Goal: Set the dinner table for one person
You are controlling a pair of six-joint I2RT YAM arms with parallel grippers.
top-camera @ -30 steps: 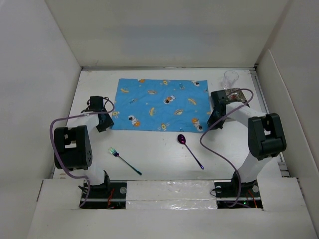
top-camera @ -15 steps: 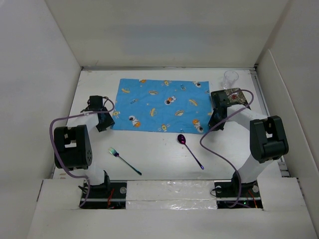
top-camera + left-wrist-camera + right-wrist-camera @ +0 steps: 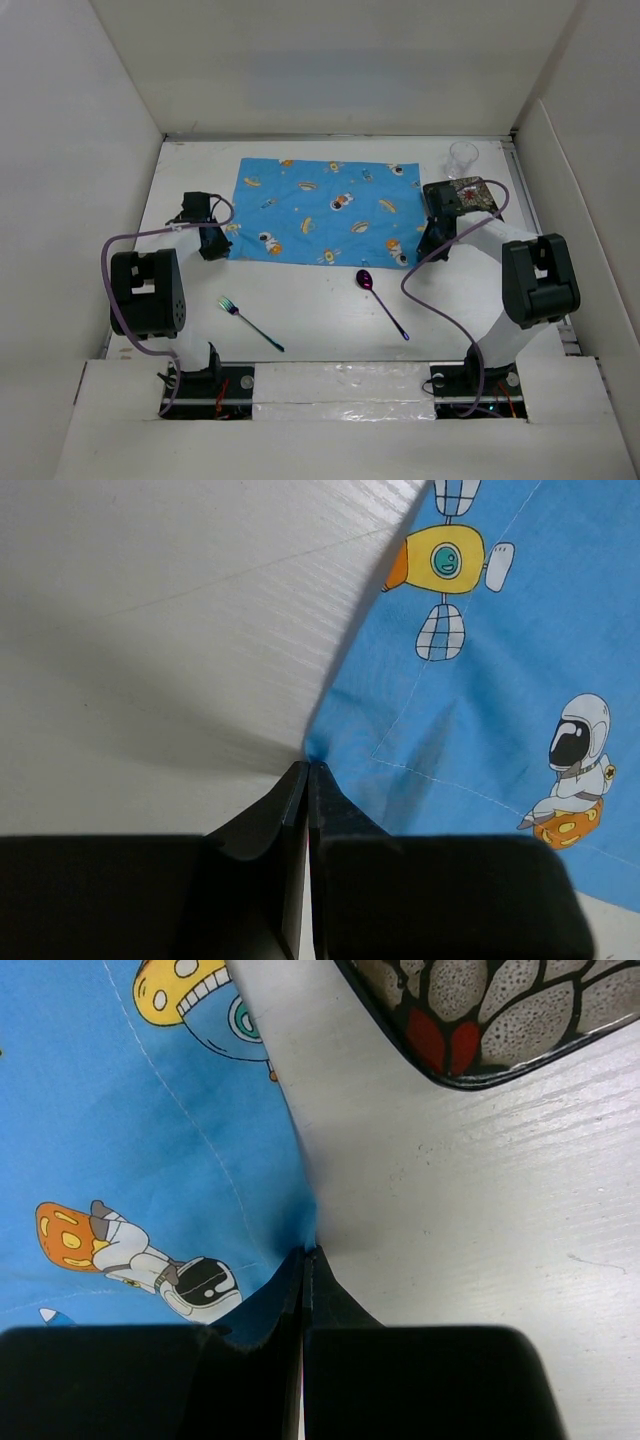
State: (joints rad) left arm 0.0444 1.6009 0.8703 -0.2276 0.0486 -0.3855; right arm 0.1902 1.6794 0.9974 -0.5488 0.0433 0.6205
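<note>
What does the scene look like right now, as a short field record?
left end effector: shut on near-left corner of placemat
right end effector: shut on placemat's near-right corner
placemat: spread on dinner table
fork: on table, near side, by left arm
spoon: on table, just near of placemat
plate: right of placemat, bare table between
glass: upright, far-right, beyond plate

Light was bright, even and diffuse from above, and the white worktop (image 3: pixel 310 300) showed no glare. The overhead view was sharp but small. In both wrist views the jaws were dark, blurred silhouettes, with soft grey shadows beside them on worktop and cloth (image 3: pixel 480 700), both in focus.
</note>
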